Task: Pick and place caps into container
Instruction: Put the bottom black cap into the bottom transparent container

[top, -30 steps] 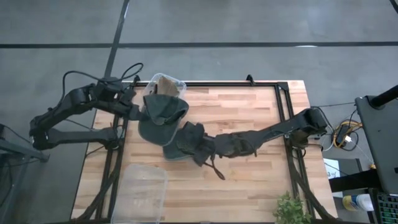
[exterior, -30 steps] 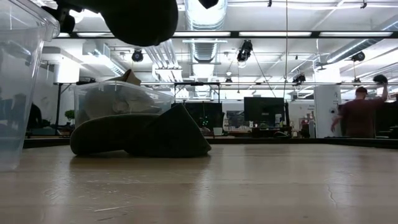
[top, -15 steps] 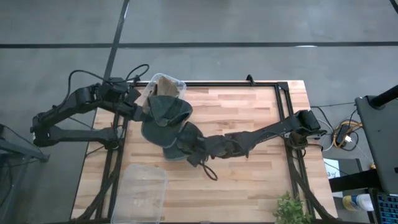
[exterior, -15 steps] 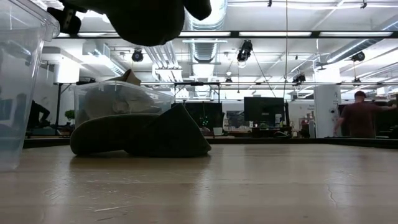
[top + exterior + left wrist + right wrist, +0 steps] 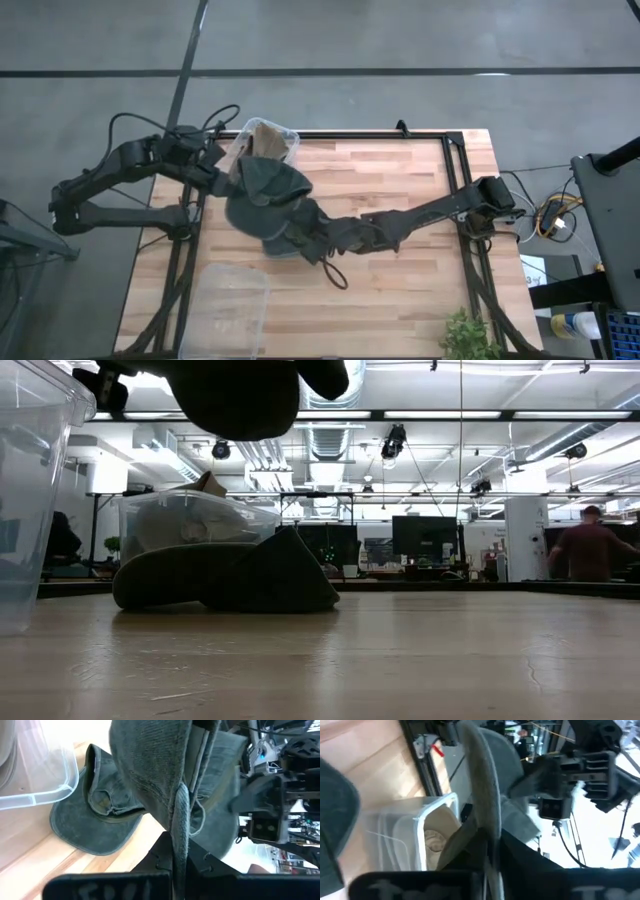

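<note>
Soft green cloth is drooping between both my grippers, left gripper (image 5: 232,177) and right gripper (image 5: 297,222) each pinching the lifted cap (image 5: 265,190) beside the container (image 5: 285,133), so I am squeezing its soft cloth.

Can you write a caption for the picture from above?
Both end effectors hold a dark green cap up beside the clear container.
</note>
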{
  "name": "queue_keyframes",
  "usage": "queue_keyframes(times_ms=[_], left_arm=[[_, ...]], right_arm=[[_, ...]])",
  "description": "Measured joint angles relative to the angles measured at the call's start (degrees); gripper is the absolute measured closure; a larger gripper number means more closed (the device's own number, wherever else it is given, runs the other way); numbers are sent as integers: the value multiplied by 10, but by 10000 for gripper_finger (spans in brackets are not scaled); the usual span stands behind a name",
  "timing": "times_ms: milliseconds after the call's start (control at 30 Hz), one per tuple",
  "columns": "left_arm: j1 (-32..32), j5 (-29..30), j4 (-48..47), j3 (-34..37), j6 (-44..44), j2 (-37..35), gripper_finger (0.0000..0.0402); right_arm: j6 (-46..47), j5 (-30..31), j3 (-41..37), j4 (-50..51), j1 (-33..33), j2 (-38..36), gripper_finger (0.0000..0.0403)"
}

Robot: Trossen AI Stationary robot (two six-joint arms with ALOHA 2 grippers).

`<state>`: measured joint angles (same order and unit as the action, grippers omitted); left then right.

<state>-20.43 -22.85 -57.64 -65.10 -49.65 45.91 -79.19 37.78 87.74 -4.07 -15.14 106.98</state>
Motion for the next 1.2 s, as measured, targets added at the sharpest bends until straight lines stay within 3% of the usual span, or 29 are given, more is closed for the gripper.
queue_keyframes(times_ms=[500, 767, 1200], left_arm=[[0, -17, 6, -67, 33, -31, 375], [0, -22, 6, -65, 47, -35, 369], [-1, -109, -1, -63, 75, -22, 229]], right_arm=[[-5, 30, 2, -20, -17, -10, 393], [-5, 35, 2, -21, -17, -22, 393], [1, 50, -1, 9, -17, -26, 394]])
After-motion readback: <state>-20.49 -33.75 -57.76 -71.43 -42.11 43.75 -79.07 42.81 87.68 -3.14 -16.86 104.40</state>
